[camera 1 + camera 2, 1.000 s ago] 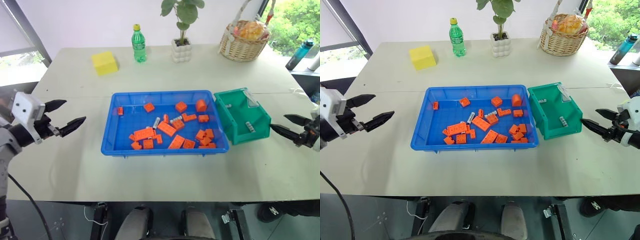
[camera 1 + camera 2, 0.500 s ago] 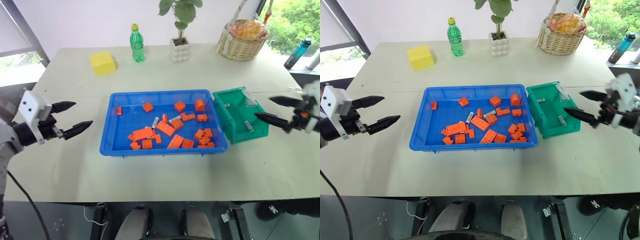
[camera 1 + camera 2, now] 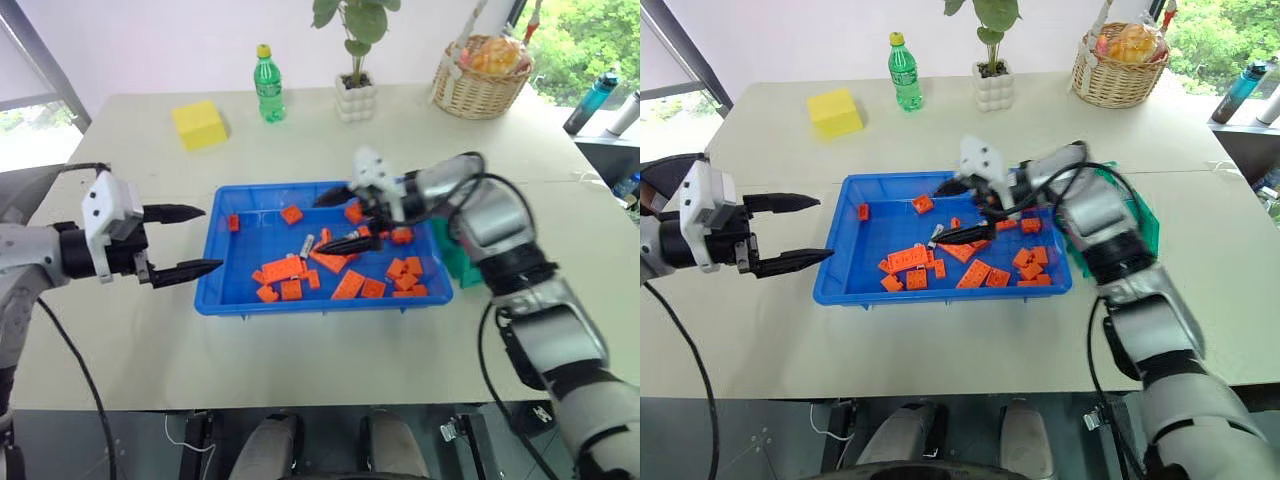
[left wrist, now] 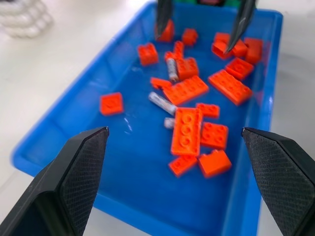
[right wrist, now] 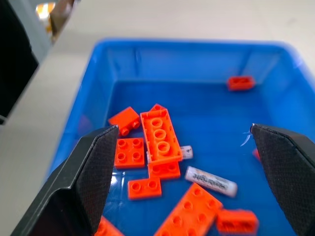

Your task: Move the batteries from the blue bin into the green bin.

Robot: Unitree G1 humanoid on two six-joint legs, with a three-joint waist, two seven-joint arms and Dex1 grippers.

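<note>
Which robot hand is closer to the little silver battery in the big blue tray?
Right. The right hand hovers open right above the silver battery; the left hand waits open outside the blue tray's edge.

There is one blue bin (image 3: 320, 306) and one green bin (image 3: 452, 262). In the blue bin I can count three batteries (image 4: 161, 102). There are about twenty orange bricks (image 4: 186, 130) in it too, but some lie on top of each other, so the count is not exact.

On the tabletop (image 3: 300, 150) stand one green bottle (image 3: 265, 85), one yellow block (image 3: 198, 125), one plant in a white pot (image 3: 355, 98) and one basket (image 3: 478, 90). Past the right edge are more drink bottles (image 3: 585, 100).

There are two robot grabbers, the left end effector (image 3: 213, 238) and the right end effector (image 3: 320, 225). Each has two black fingers.
</note>
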